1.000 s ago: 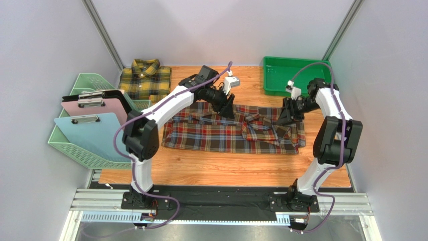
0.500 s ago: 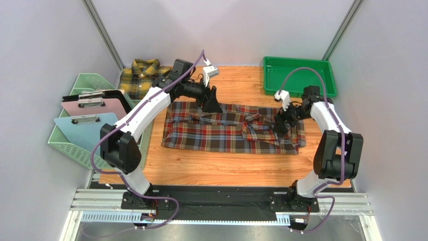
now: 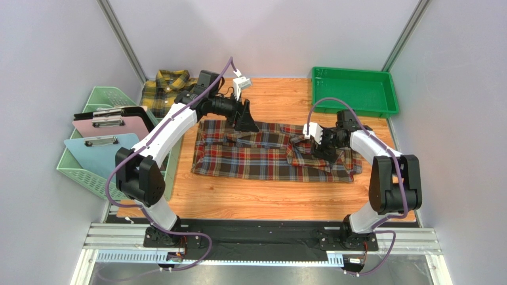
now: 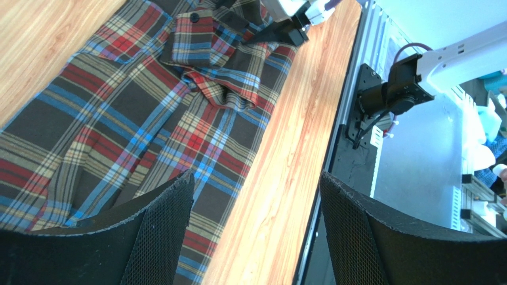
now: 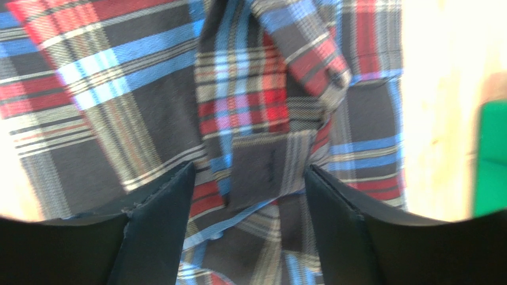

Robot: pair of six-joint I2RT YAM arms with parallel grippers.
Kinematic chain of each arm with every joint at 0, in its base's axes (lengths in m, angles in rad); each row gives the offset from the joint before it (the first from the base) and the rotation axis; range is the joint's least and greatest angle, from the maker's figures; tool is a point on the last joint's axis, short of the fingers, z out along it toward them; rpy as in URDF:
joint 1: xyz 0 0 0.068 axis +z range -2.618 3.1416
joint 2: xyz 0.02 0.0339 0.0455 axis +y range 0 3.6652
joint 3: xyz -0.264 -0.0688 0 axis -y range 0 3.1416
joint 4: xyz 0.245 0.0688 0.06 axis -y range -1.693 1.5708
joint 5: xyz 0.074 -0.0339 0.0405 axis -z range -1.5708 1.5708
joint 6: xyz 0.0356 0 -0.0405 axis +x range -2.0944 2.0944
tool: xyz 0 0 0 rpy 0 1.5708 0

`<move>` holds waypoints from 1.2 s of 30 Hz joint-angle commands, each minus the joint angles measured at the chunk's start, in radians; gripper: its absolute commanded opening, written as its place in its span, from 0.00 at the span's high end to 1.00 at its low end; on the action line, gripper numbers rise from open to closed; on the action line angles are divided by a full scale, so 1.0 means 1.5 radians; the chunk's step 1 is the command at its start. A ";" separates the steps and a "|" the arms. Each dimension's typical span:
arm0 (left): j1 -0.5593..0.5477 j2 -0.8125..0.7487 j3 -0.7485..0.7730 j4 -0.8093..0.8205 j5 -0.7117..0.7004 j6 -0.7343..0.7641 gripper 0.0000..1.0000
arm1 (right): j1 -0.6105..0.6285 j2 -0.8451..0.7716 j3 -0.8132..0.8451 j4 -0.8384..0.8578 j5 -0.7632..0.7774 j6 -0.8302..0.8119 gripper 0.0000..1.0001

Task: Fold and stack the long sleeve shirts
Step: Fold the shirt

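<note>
We are folding the red plaid shirt (image 3: 262, 157), which lies flat in the middle of the table (image 3: 238, 202). The left gripper (image 3: 247, 123) and the right gripper (image 3: 326, 151) hover over it, jaws spread and empty. Next, we think, the right one must pinch the bunched sleeve.

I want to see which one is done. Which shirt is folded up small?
The yellow and dark check shirt in the far left corner is folded into a small bundle. The red, brown and blue check shirt lies spread out in the middle.

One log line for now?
left fingers: open, empty, above red shirt | right fingers: open, empty, above its bunched sleeve | yellow shirt: back left corner
</note>
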 commanded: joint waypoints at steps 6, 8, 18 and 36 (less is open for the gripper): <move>0.006 -0.035 -0.011 0.034 -0.056 0.016 0.15 | 0.008 0.013 0.059 0.065 0.050 0.005 0.75; 0.007 -0.042 0.002 0.036 -0.081 0.016 0.14 | 0.008 0.019 0.081 0.043 0.047 0.005 0.89; 0.014 -0.134 0.015 0.141 -0.287 0.033 0.01 | -0.012 0.004 0.295 -0.100 -0.028 0.218 1.00; 0.036 -0.146 0.032 0.084 -0.361 -0.016 0.01 | -0.017 0.134 0.666 0.036 0.094 0.402 1.00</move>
